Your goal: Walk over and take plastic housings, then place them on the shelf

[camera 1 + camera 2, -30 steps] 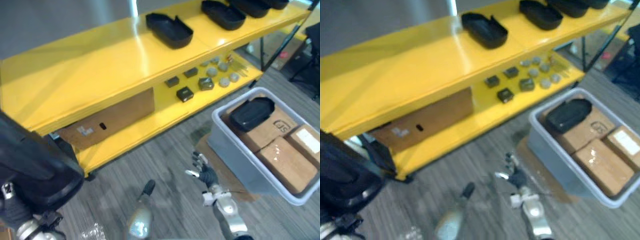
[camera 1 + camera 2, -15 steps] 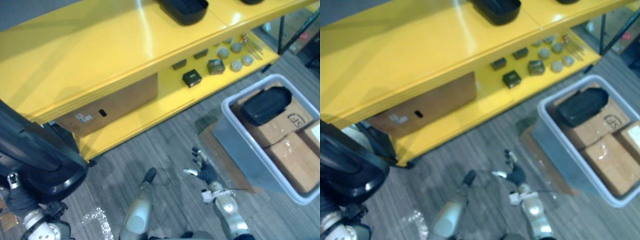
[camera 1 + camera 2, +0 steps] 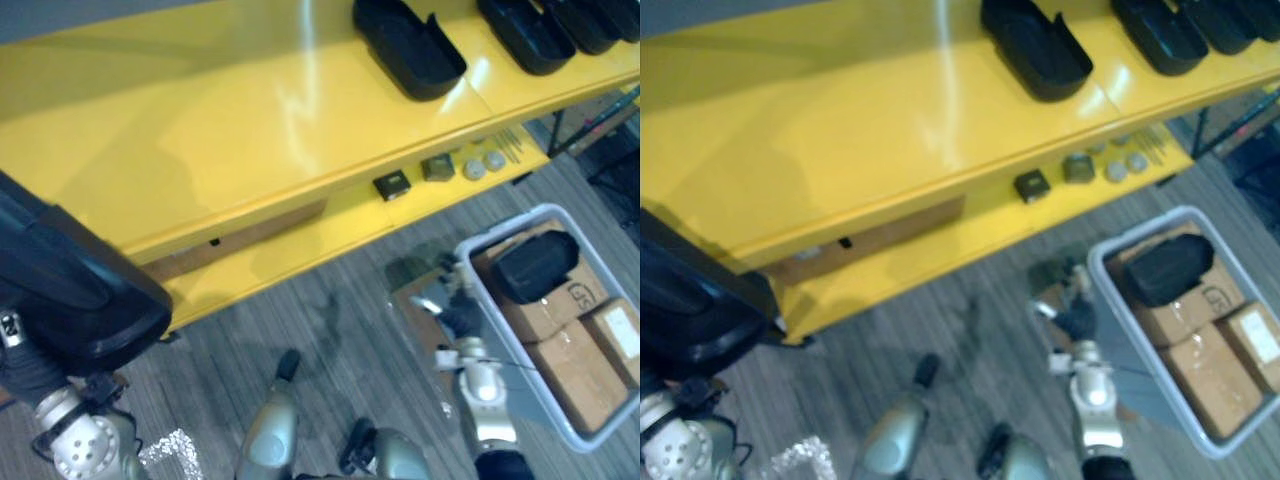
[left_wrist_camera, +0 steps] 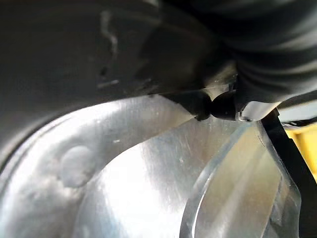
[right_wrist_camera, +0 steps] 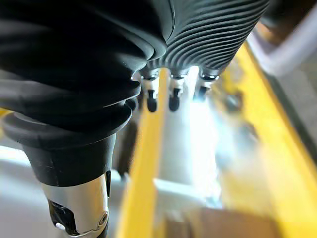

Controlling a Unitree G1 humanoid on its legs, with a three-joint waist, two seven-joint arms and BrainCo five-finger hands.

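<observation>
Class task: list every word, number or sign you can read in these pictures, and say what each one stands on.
None can be read.
Dark printed mark on the cardboard box in the grey bin: too blurred.
White label on the neighbouring box: too blurred.

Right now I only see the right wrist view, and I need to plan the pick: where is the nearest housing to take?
Observer: A black housing lies in the grey bin, on top of cardboard boxes.
Operator: How does the right hand stand to that bin?
Observer: The right hand is open and empty beside the bin's left wall, short of the housing. I cannot tell whether it touches the wall.
Operator: Is there room on the shelf?
Observer: The shelved housings all lie on the right part of the yellow shelf, and the left part of its top is bare.
</observation>
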